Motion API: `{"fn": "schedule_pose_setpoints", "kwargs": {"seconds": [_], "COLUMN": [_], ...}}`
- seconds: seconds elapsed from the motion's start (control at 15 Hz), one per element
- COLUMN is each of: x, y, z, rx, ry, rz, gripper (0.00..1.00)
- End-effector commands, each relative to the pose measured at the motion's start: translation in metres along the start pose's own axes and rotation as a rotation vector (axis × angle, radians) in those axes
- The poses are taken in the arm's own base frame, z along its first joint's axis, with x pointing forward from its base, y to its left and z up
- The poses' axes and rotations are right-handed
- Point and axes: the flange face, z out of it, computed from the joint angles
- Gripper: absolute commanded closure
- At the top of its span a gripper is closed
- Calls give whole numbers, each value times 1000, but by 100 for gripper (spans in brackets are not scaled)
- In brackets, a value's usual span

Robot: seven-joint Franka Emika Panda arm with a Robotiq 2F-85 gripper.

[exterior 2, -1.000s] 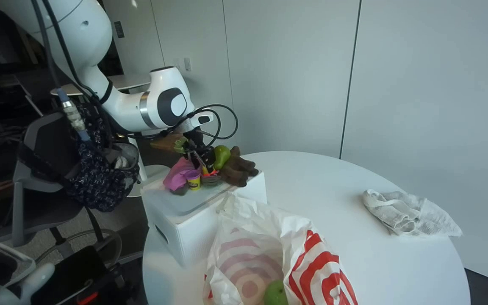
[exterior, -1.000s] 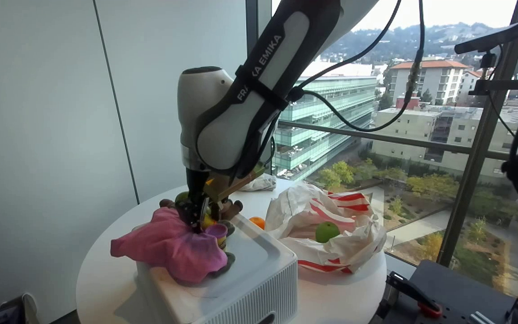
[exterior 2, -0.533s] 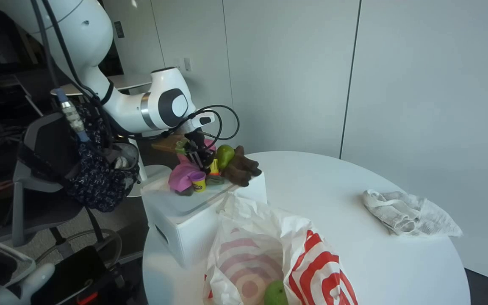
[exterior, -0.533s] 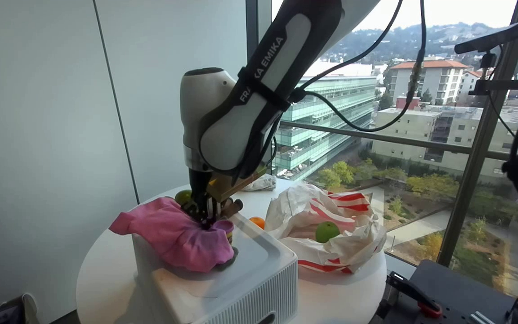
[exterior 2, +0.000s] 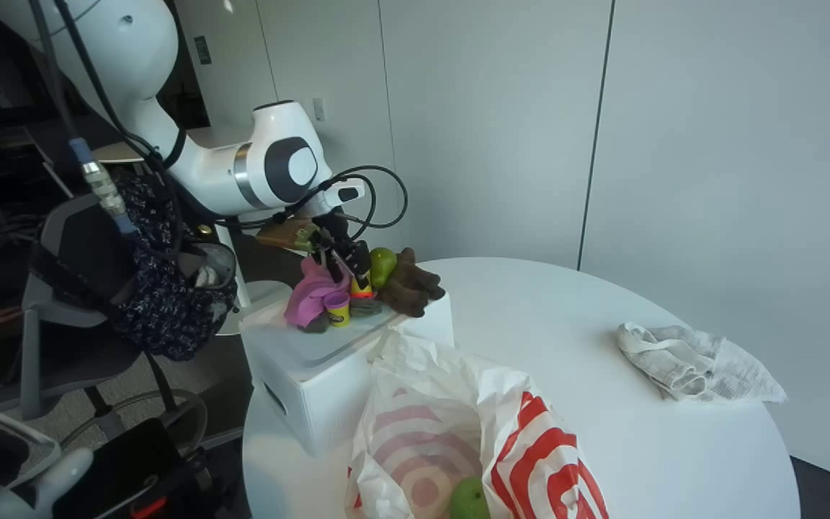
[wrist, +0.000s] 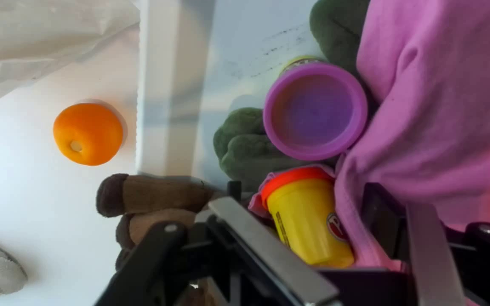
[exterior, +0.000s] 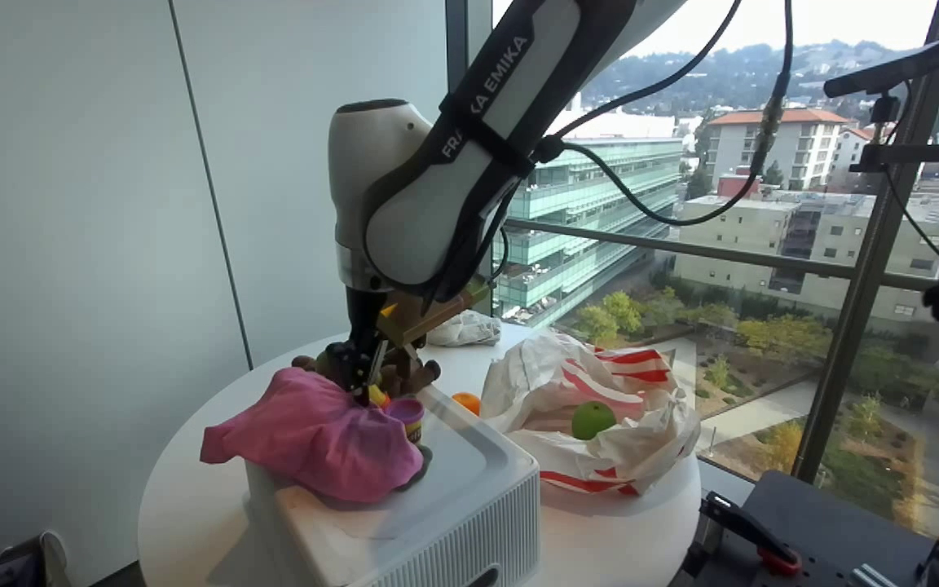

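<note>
My gripper [wrist: 304, 191] is open, its fingers wide apart, over the objects on a white box, as both exterior views [exterior: 380, 381] [exterior 2: 350, 280] also show. A yellow can with an orange-red lid [wrist: 309, 219] lies tilted between the fingers in the wrist view. A fold of pink cloth [wrist: 440, 106] runs beside the can, near the right-hand finger. The cloth drapes over the box's side in an exterior view [exterior: 315, 440]. A purple-lidded tub [wrist: 315, 111] stands just beyond the can, with a dark green plush piece [wrist: 245, 144] beside it. Whether the fingers touch the cloth is unclear.
The white box [exterior: 478, 497] stands on a round white table [exterior 2: 566, 324]. A brown plush toy [exterior 2: 409, 285] and a green pear [exterior 2: 382, 267] are near the gripper. A red-striped plastic bag [exterior: 624, 383] holds a green fruit [exterior: 592, 420]. An orange [wrist: 87, 134] lies beside the box.
The arm has risen slightly, and the fingers are wider apart than half a second ago. Compared with one second ago, the cloth and purple-lidded tub sit slightly further right in both exterior views.
</note>
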Motion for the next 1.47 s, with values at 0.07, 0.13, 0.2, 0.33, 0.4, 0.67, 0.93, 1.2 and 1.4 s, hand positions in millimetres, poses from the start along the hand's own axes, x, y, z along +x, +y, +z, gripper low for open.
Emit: {"fn": "schedule_pose_setpoints", "kwargs": {"seconds": [0.07, 0.13, 0.2, 0.33, 0.4, 0.67, 0.93, 1.2, 1.4], "x": [14, 16, 19, 21, 22, 22, 22, 19, 20], "y": [17, 21, 25, 30, 31, 22, 15, 0, -12], "z": [-2, 1, 5, 9, 13, 17, 6, 7, 11], "rx": [-35, -47, -65, -87, -85, -64, -53, 1, 23], "ry": [58, 63, 73, 82, 78, 55, 49, 16, 20], "rz": [96, 110, 123, 152, 162, 177, 172, 175, 150], "gripper": [0, 0, 0, 0, 0, 0, 0, 0, 0]}}
